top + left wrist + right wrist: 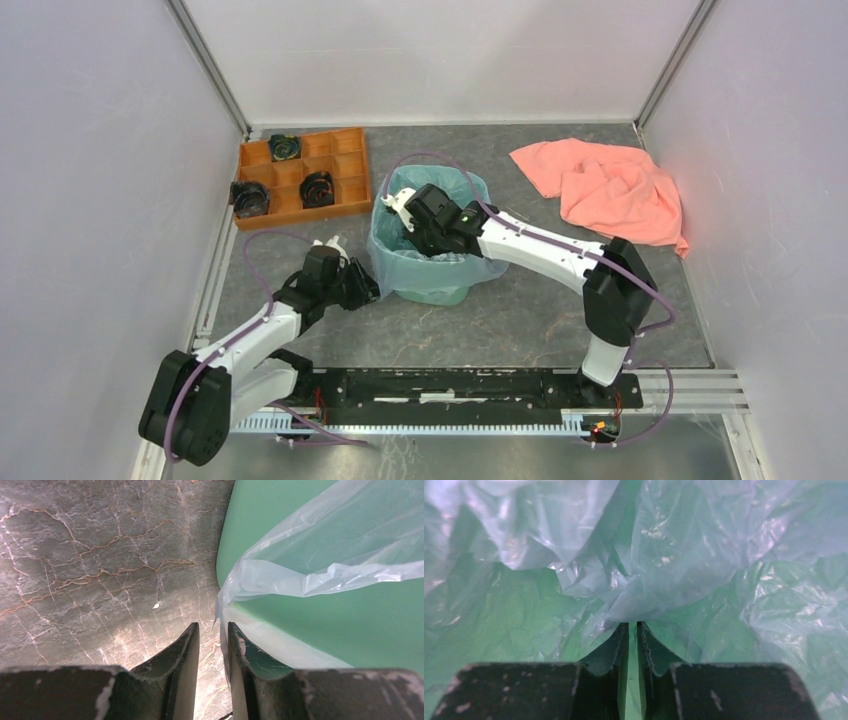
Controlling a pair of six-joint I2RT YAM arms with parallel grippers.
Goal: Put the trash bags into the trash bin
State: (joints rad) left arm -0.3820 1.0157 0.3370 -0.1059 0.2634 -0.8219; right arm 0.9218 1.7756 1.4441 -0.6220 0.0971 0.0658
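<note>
Trash bag (432, 278) in trash bin (270, 515); right claw (633, 626) inside holds nothing; left claw (212, 629) ajar, empty, beside bag edge.

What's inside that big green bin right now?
A crinkly pale plastic bag fills the green bin, spilling over its rim. The right end effector reaches in, jaws nearly shut and empty. The bin's bottom is hidden under the plastic.

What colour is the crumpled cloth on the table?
The cloth is salmon pink, seen best from the top external camera.
</note>
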